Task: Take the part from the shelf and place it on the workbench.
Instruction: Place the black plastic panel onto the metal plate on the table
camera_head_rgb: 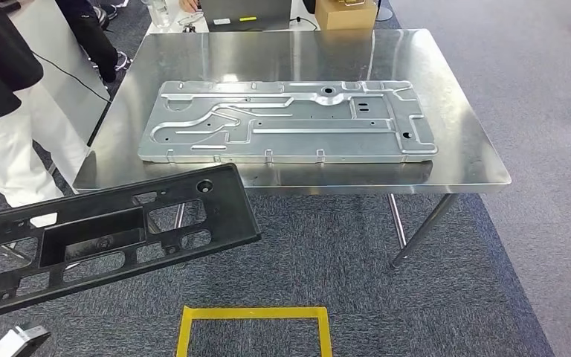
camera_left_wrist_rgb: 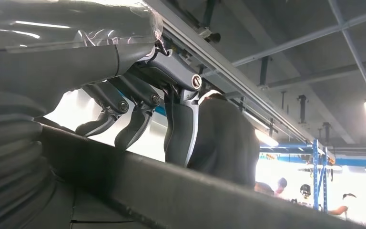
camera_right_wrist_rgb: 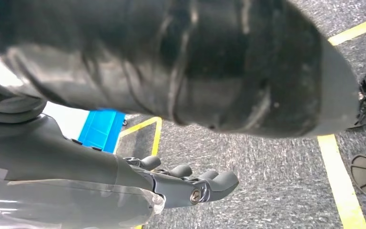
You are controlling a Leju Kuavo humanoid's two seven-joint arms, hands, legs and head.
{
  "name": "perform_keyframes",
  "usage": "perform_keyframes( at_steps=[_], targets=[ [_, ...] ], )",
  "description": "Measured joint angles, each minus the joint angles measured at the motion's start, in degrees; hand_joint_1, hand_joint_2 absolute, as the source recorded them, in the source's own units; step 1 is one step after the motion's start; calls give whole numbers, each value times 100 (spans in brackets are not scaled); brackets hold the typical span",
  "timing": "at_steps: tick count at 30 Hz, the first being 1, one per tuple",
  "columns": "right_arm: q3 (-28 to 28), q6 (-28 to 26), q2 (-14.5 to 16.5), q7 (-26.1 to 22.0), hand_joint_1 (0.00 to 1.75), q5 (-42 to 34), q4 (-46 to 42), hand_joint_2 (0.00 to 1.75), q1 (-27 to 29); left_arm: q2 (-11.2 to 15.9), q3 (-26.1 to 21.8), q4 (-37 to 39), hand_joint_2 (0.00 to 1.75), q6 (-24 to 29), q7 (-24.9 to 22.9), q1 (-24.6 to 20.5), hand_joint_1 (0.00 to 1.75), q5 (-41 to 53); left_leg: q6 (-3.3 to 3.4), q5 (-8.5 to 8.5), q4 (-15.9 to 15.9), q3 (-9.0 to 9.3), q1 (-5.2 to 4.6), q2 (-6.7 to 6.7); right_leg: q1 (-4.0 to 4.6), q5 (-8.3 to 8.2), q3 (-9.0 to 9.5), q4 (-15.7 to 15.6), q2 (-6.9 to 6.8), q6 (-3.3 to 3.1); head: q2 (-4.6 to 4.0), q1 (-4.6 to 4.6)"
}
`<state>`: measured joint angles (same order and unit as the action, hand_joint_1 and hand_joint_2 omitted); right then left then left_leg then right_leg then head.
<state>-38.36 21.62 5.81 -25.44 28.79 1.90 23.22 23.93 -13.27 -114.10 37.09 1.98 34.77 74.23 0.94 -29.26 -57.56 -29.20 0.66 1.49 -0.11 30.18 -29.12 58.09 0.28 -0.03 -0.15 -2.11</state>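
The part is a long black plastic frame with cut-out windows. It hangs tilted at the lower left, just short of the front left corner of the steel workbench. In the left wrist view my left hand grips the black frame, its dark fingers hooked over the frame's upper edge. My right hand hangs over the carpet with its fingers loosely bent and nothing in them.
A large stamped metal panel covers the middle of the workbench. A person in white trousers stands by its left side. A cardboard box sits beyond the far edge. A yellow tape square marks the carpet in front.
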Motion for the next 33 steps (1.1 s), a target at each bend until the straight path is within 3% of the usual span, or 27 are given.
perform_keyframes(
  at_steps=[8, 16, 27, 30, 32, 33],
  targets=[
    [121, 135, -88, 0, 0, -27, -2, 0, -16, 11, 48, -8, 175, -123, -75, -157, 175, 19, -39, 3, 21, 20, 1, 3, 5, 32, -4, 37, -4, -52, 0, 1],
    [527, 501, -668, 42, 0, 58, -15, 0, -167, 276, 752, 81, 175, -473, -400, -995, 175, 172, -61, 7, 14, 17, -6, -2, -3, 21, 1, 38, 0, -60, 0, 1],
    [854, 617, -979, 86, 0, 103, -26, 0, -318, 478, 1318, 95, 175, -651, -450, -1504, 175, 103, -55, 0, -8, 7, -17, -6, -21, 10, -1, 22, 5, -47, 0, 1],
    [885, 621, -1005, 86, 0, 103, -26, 0, -331, 553, 1391, 96, 175, -687, -471, -1539, 175, 90, 59, 60, 106, 59, -17, -19, -45, -30, 28, -57, 0, 35, 0, -1],
    [897, 625, -1026, 86, 0, 103, -26, 0, -341, 597, 1429, 96, 175, -737, -480, -1570, 175, 67, 156, 182, 332, 157, 21, -36, -34, 128, -77, 176, -2, 63, 0, 1],
    [899, 626, -1037, 86, 0, 102, -26, 0, -347, 601, 1451, 97, 175, -764, -484, -1584, 175, 54, 175, 224, 402, 192, 46, -44, -41, 289, -222, 468, -2, 67, 0, 2]
  ],
)
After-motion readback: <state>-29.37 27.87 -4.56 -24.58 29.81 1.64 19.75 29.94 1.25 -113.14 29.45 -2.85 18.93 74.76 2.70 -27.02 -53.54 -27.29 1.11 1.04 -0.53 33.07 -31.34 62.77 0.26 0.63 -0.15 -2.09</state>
